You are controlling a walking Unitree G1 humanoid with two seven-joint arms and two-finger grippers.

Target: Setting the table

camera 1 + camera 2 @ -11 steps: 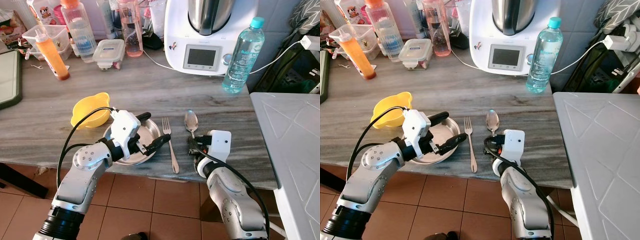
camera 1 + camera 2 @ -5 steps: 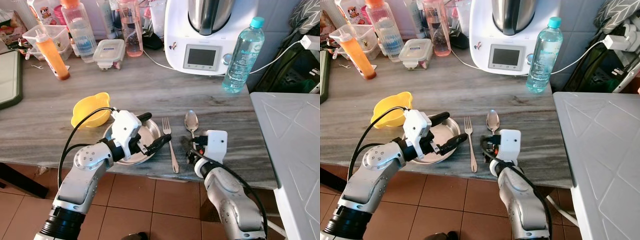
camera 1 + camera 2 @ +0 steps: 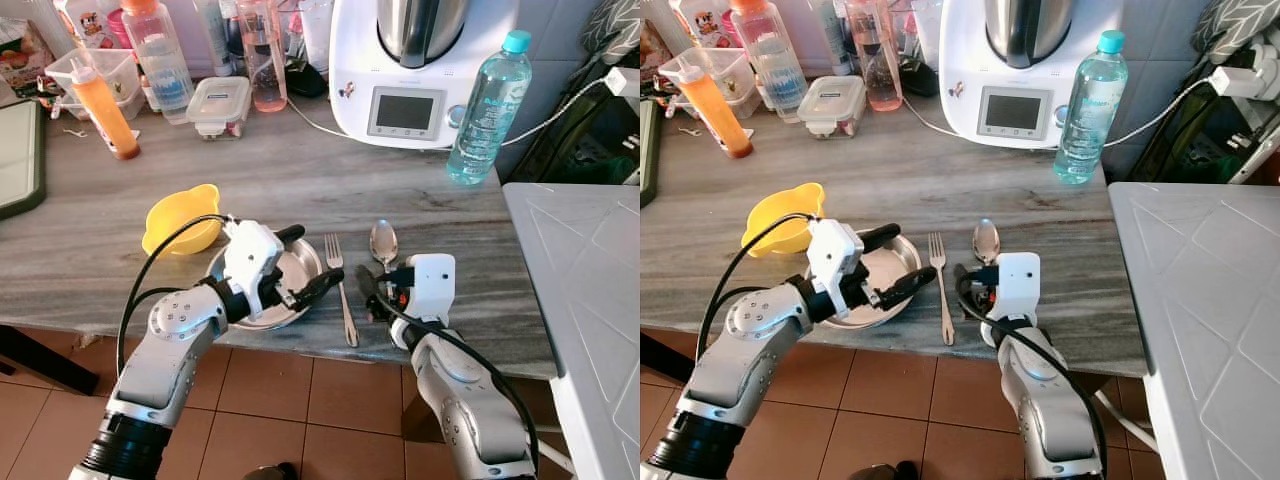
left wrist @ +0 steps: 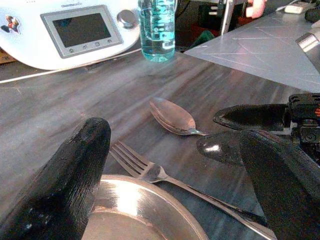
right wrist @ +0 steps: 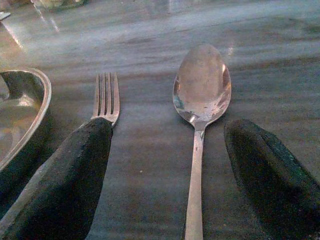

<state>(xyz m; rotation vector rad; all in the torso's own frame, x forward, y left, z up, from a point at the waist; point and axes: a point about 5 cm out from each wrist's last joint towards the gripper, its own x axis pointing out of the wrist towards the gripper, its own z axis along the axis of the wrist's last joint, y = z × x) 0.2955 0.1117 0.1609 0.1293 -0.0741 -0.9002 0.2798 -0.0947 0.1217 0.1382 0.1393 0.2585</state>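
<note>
A steel plate (image 3: 300,262) lies near the counter's front edge, with a fork (image 3: 341,292) right of it and a spoon (image 3: 383,241) right of the fork. My left gripper (image 3: 308,261) hovers open over the plate's right side, holding nothing. In the left wrist view the plate's rim (image 4: 150,215), the fork (image 4: 150,172) and the spoon (image 4: 172,116) lie between that gripper's fingers (image 4: 75,175). My right gripper (image 3: 378,294) is open low over the spoon's handle. Its fingers (image 5: 75,175) stand on either side of the handle (image 5: 195,200), apart from it.
A yellow bowl (image 3: 180,220) sits left of the plate. At the back stand a white kitchen machine (image 3: 405,70), a water bottle (image 3: 482,110), an orange sauce bottle (image 3: 100,105), and several jars and boxes. A white folding table (image 3: 590,300) adjoins on the right.
My right gripper has shifted slightly forward and left, and one black finger now shows left of the spoon's handle. The spoon, fork, plate and left arm have stayed put.
</note>
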